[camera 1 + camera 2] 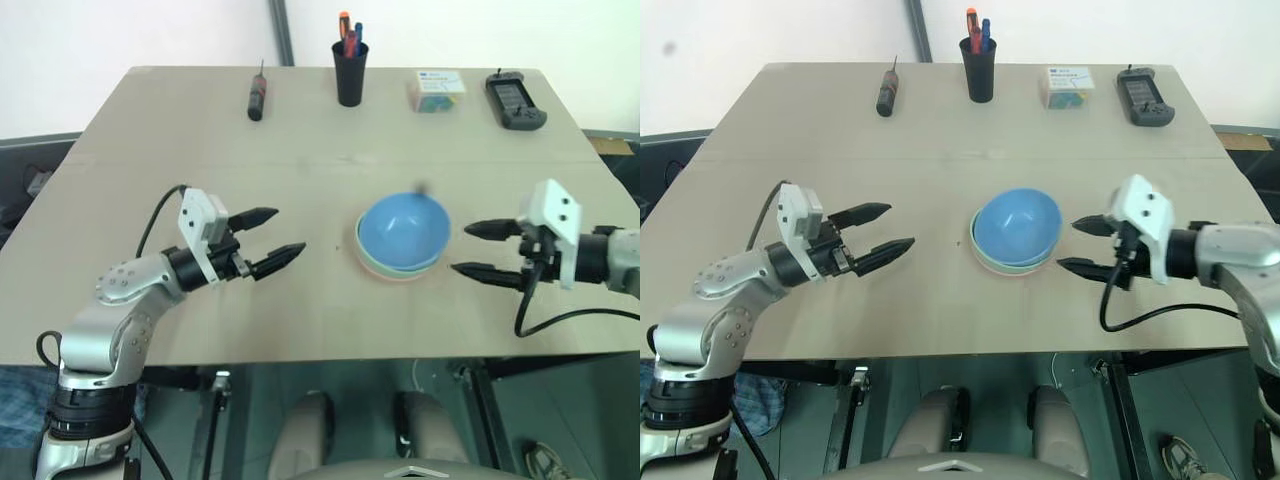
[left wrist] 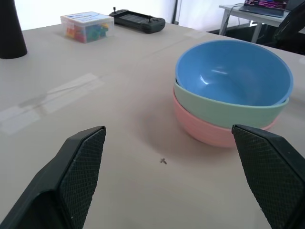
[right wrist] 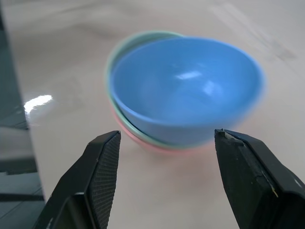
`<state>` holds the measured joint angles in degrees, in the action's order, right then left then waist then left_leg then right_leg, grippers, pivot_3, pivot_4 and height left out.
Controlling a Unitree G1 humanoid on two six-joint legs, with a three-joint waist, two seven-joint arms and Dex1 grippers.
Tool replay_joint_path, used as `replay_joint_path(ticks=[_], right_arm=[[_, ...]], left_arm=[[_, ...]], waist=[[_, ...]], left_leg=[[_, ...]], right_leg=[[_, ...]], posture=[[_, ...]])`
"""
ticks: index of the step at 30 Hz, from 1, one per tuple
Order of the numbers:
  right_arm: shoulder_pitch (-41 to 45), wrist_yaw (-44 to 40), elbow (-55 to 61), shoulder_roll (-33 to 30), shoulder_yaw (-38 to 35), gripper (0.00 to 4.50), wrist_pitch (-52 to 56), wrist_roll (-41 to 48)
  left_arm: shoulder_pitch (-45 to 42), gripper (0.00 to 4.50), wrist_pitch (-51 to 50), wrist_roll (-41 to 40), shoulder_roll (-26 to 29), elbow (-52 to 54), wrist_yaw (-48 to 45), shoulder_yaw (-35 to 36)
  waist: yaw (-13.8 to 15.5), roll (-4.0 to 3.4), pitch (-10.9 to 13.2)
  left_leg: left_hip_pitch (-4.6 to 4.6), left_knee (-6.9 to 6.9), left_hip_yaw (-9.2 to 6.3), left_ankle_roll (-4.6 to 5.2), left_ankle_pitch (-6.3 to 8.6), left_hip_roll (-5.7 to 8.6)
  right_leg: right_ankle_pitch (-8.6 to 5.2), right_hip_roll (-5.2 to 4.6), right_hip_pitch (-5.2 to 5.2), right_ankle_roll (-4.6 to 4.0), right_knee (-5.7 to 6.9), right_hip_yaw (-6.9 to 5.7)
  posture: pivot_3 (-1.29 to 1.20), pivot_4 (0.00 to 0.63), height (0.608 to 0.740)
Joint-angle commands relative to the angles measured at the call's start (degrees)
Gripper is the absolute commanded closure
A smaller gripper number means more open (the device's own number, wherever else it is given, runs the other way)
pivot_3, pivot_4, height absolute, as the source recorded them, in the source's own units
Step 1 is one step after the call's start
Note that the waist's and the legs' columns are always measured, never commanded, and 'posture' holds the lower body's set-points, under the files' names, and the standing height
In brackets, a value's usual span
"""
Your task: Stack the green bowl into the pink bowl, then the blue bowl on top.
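Note:
The blue bowl (image 1: 403,231) sits tilted on top of the green bowl (image 2: 224,110), which rests inside the pink bowl (image 2: 209,131); the stack stands on the table (image 1: 320,140) right of centre. My right gripper (image 1: 478,250) hovers just right of the stack, open, nothing between its fingers (image 3: 102,164). Well left of the bowls my left gripper (image 1: 278,240) is also open and empty, pointing toward the stack.
Along the table's far edge lie a screwdriver (image 1: 257,98), a black pen cup (image 1: 351,70), a small box of coloured pieces (image 1: 437,89) and a black handheld controller (image 1: 515,100). Cables hang from both wrists.

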<state>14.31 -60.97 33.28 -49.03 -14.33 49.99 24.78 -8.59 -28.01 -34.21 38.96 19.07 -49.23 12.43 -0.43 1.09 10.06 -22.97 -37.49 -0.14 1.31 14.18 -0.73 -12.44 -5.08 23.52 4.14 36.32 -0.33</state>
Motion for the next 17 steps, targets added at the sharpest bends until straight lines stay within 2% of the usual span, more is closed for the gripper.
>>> replay_joint_path(ticks=[1,5,8,17], right_arm=[[-6.8,-2.5,-1.6,0.3,-6.0,1.19,-8.4,1.4],[-14.1,-5.2,-7.2,1.4,-8.6,1.19,-21.7,-0.5],[-17.0,-6.3,-11.1,1.9,-9.5,1.19,-27.2,-0.3],[-18.6,-5.9,-18.1,4.3,-8.6,1.19,-38.3,0.4]], left_arm=[[2.7,0.0,1.3,0.7,0.1,3.6,2.1,2.3],[6.0,0.0,4.4,3.8,-0.2,4.3,3.6,2.4],[8.1,0.0,7.3,5.7,-0.6,4.1,3.9,2.3],[9.6,0.0,11.1,7.7,-0.8,3.5,4.0,2.0]], waist=[[0.0,-0.01,0.0],[0.0,0.04,0.0],[-0.1,0.04,0.0],[0.0,0.04,0.0]], left_leg=[[0.02,0.0,0.03,0.0,0.0,0.0],[0.08,-0.02,0.12,0.0,0.0,0.0],[0.09,-0.09,0.14,0.0,0.0,-0.01],[0.12,-0.26,0.24,0.0,0.0,-0.06]], right_leg=[[0.0,0.0,-0.01,0.0,0.01,0.0],[0.0,0.01,-0.08,0.0,0.03,0.01],[-0.01,0.01,-0.08,0.01,0.03,0.07],[-0.01,0.06,-0.1,0.0,0.16,0.08]], posture=[[0.0,0.15,0.74],[0.0,0.15,0.74],[0.0,0.15,0.74],[0.0,0.15,0.74]])
